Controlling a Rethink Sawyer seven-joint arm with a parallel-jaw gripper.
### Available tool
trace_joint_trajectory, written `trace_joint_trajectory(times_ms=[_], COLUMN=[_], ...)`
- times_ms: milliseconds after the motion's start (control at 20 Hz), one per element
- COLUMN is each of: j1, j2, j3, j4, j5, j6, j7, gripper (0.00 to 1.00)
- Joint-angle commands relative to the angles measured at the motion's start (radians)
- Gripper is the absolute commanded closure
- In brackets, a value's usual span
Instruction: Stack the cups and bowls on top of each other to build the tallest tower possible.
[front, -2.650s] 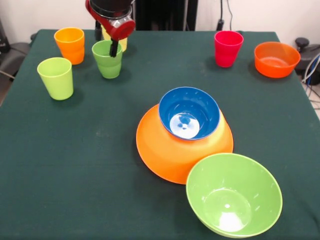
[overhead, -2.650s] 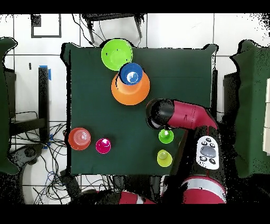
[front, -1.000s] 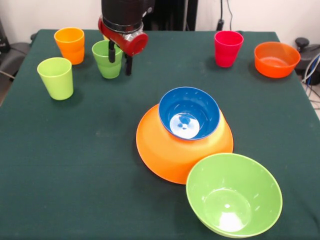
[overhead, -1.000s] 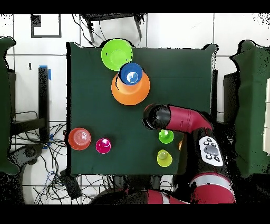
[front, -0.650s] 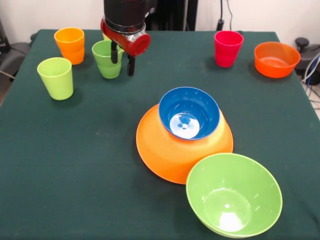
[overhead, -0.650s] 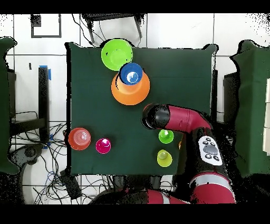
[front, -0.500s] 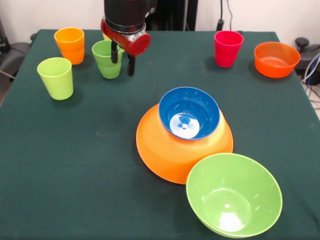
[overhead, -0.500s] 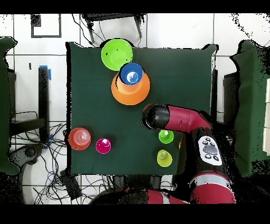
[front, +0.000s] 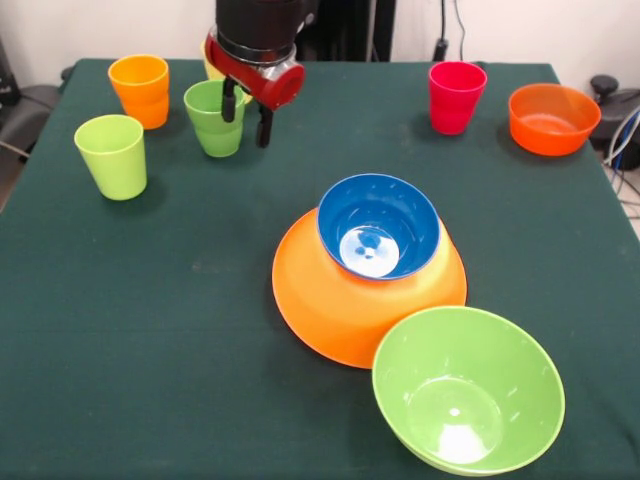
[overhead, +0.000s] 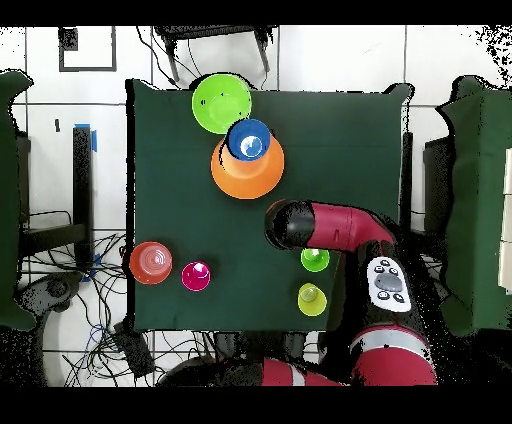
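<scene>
Small blue plastic bowl (front: 378, 226) mouth-up on upturned large orange plastic bowl (front: 340, 300), mid-table | light green plastic bowl (front: 467, 389) mouth-up, touching it, near front edge | green plastic cup (front: 213, 118) upright beside red-black gripper (front: 247, 112) | fingers spread, holding nothing | green table (front: 150, 300) bare in front.

The red and black arm (overhead: 345, 226) reached in over the table (front: 150, 300), its wrist pointing straight down. The gripper (front: 247, 117) hung above the cloth at the far side, empty, its two black fingers (front: 264, 127) spread apart and pointing down.
</scene>
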Motion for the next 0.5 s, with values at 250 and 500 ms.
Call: trace_joint_trajectory(times_ms=[250,500], j1=[0.052,0.058], j2=[0.054,0.057], j3=[-0.003,-0.031], j4=[0.008,0.026], j5=[-0.110,-0.130], j6=[0.009,-0.013], j7=[-0.040,-0.025], gripper=[0.00,0.00])
